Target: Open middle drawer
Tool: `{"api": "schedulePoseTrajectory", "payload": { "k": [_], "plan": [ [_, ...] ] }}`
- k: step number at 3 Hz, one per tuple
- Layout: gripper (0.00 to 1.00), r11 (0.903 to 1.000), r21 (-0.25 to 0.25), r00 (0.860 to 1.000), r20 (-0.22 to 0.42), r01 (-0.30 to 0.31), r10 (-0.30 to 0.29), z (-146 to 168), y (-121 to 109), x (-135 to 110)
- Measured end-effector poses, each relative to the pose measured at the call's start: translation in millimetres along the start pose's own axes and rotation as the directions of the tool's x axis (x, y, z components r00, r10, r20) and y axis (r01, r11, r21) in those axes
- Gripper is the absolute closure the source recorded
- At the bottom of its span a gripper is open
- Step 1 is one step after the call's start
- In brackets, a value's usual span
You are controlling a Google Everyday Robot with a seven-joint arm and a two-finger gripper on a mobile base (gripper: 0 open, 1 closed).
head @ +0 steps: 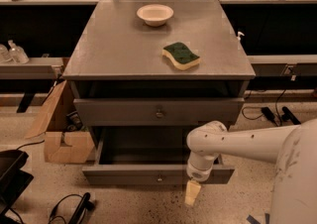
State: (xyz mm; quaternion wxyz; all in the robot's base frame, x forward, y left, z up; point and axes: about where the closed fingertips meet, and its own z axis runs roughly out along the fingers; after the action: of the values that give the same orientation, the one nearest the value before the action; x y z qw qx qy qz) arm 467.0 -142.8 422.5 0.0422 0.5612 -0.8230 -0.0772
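We see the tool (192, 194) hanging at the end of the white arm (237, 141), pointing down at the floor (148, 203) just in front of the middle drawer (124, 174). It sits right of the drawer's knob (159, 178), before the right part of the front panel, with its pale tip below the panel's lower edge. The tool is open, but we cannot tell whether it touches the panel.

The middle drawer stands pulled out from the cabinet (84, 114), and its deep grey box shows behind the low front. Directly above it the upper drawer (119, 111), with a taller front and its own small knob at the centre, sits closed. Over that we see a dark recess under the worktop (119, 44).

On the worktop a green and yellow sponge (181, 55) lies toward the front right corner. A pale bowl (155, 14) stands near the back edge, about midway along it, well apart from the sponge.

A cardboard box (62, 134) sits on the floor against the cabinet's left side. Black cables (69, 208) lie on the floor near the lower left.
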Motion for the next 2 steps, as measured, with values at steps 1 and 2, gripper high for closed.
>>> {"api": "schedulePoseTrajectory", "payload": {
  "k": [1,2],
  "plan": [
    [0.44,1.0,0.007,1.0,-0.006,0.004,-0.004,-4.9,-2.3,-0.8],
    [0.68,0.9999,0.014,1.0,-0.014,0.009,-0.009,-10.5,-5.1,-1.8]
  ]
}}
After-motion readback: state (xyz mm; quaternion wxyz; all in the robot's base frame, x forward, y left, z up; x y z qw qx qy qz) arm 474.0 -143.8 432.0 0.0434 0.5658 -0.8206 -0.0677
